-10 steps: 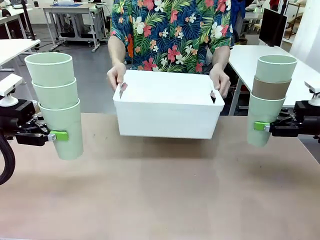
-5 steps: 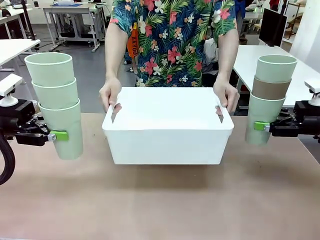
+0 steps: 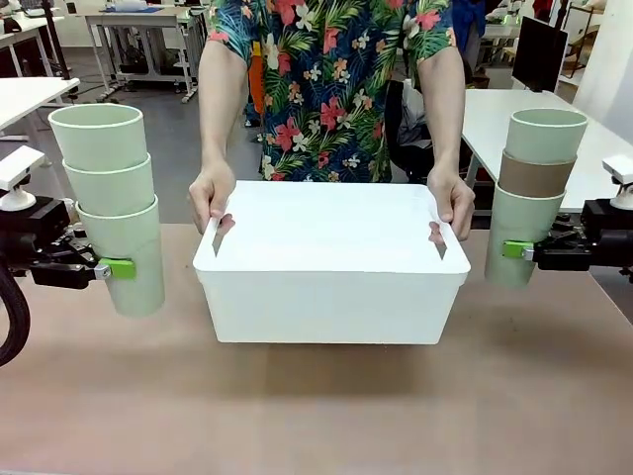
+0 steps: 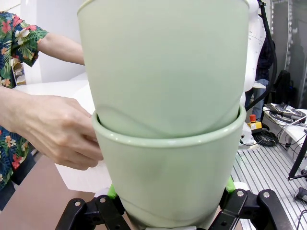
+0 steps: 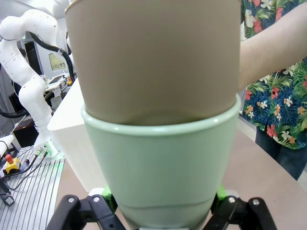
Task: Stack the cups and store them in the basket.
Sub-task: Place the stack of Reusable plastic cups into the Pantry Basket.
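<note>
Clenching a cup stack (image 3: 109, 198) each, left gripper (image 3: 124, 266) and right gripper (image 3: 510, 250) hover at the table's (image 3: 316, 416) side edges; hands (image 3: 210, 195) hold the basket (image 3: 331, 287) between for loading.

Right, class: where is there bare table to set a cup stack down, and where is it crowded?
Free: the wide strip of table between the basket and the near edge. Crowded: the basket's short ends, gripped by the person's hands, and both table sides, where the left end effector holds the left stack and the right end effector the right stack.
</note>
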